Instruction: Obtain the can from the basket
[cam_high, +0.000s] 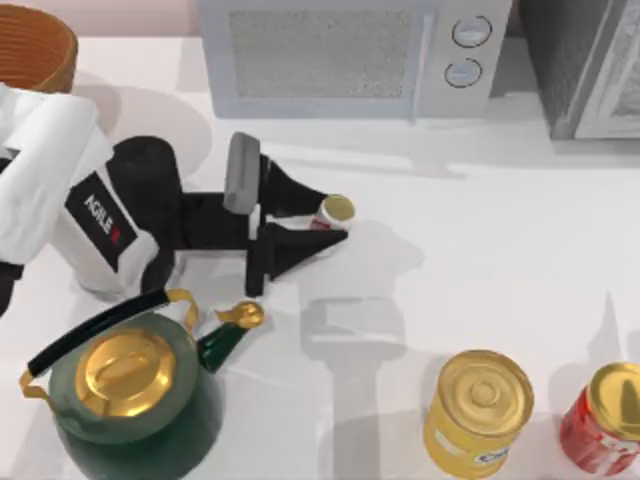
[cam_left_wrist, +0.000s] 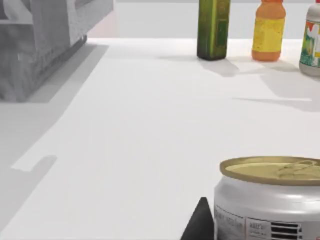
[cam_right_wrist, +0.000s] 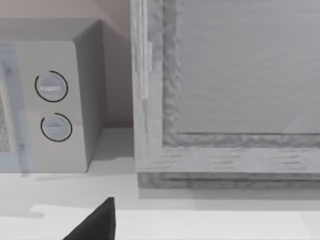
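Left gripper (cam_high: 322, 221) grasping the can (cam_high: 334, 212) between its two black fingers – can upright, gold top up, at mid-surface (cam_high: 480, 260), well apart from the basket (cam_high: 35, 47) in the far-left corner – right arm farther off.

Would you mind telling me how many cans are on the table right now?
3. The small can sits mid-table between the left hand's fingers; the yellow can and the red can stand along the near edge at right. Others may be hidden.
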